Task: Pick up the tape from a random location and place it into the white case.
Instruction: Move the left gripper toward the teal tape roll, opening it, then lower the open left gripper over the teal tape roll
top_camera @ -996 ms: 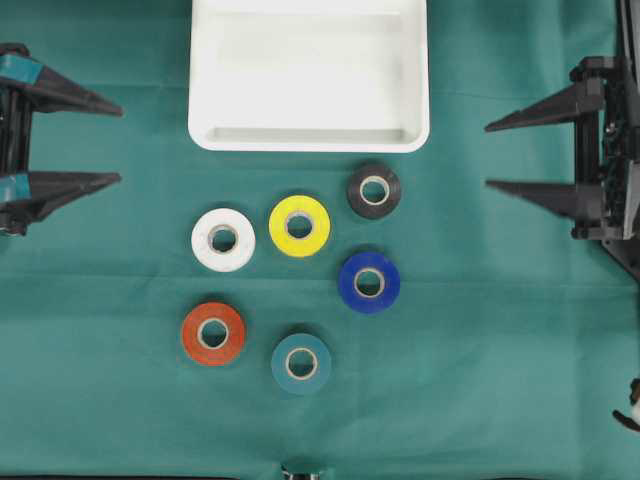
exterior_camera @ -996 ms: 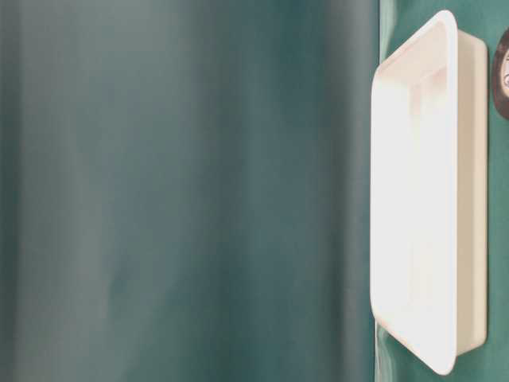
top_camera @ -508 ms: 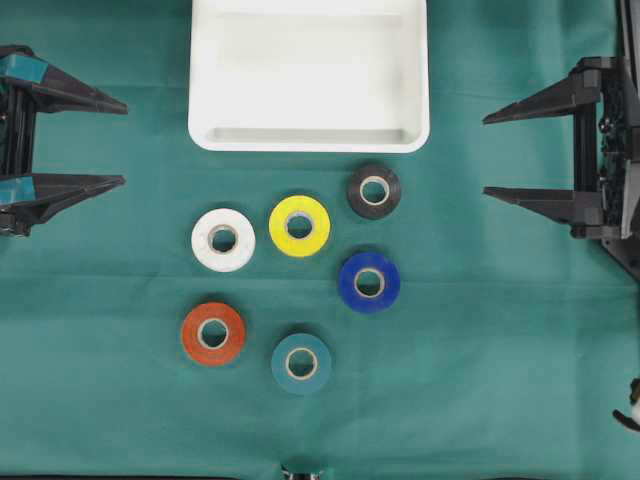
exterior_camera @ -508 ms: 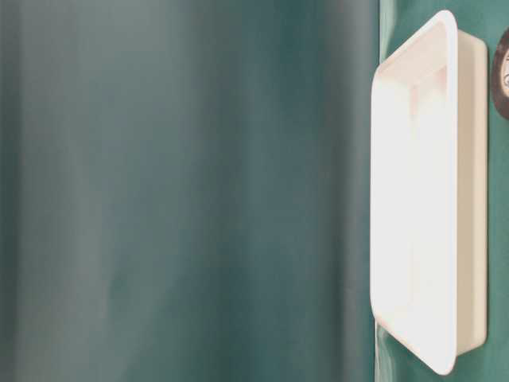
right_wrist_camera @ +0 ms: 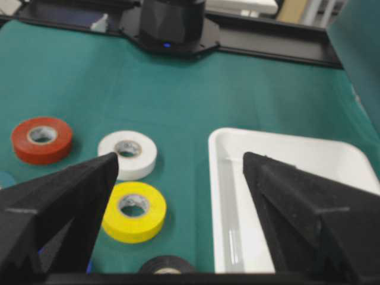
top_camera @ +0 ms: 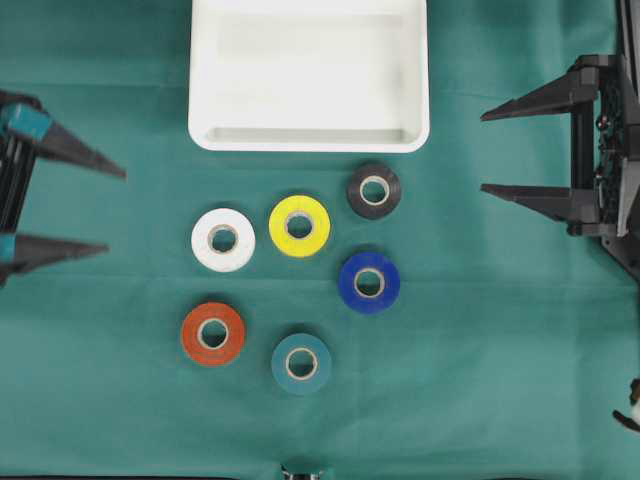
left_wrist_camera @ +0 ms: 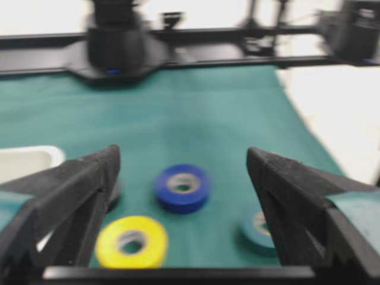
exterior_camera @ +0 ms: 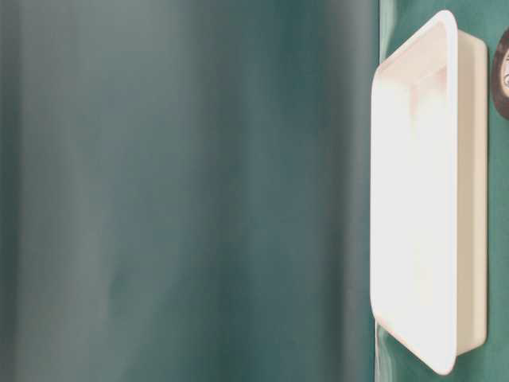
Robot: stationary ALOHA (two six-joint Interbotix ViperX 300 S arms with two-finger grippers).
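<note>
1. Left hand sits at the left edge of the table, jaws spread wide and empty, well apart from every roll.
2. Nearest ahead of it lie the white tape roll and the orange tape roll; past those come the yellow tape roll and the teal tape roll.
3. Risk on this side: the rolls lie flat and fairly near one another, so wide jaws coming down over one could nudge a neighbour or pinch two at once.
4. A flat roll gives only a low rim to grip; a shallow closure would likely slip off and leave it on the cloth.
5. White case lies beyond the rolls, between the two hands, with nothing in it.
6. Closer to the right hand are the blue tape roll and the black tape roll, the black one just beside the case's near rim; a reach for it could bump and shift the case.
7. Right hand waits at the right edge, jaws likewise fully apart and holding nothing.
8. No brand, label or writing can be read on any roll or on the case.
</note>
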